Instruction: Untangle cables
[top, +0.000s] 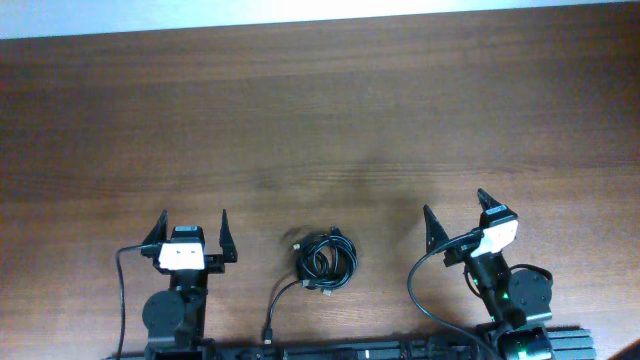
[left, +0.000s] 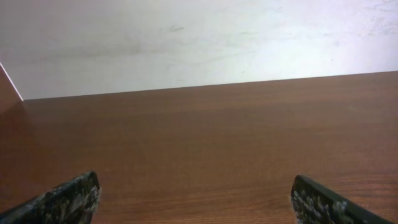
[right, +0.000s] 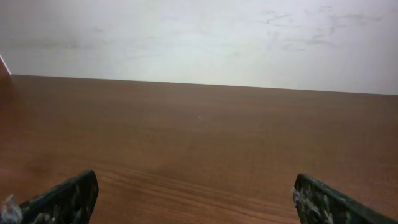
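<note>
While wound into a small black coil, the cables (top: 325, 262) are noted untouched. Left gripper (top: 192, 216) and right gripper (top: 454, 202) are held wide open

Overhead looks straight down on the tabletop (top: 320, 120). Both wrist views skim low across it toward a pale wall (left: 199, 37).

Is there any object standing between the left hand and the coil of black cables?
Nothing visible does. Only bare brown wooden table separates the open left hand from the small coil of thin black cables. The same holds for the right hand.
</note>
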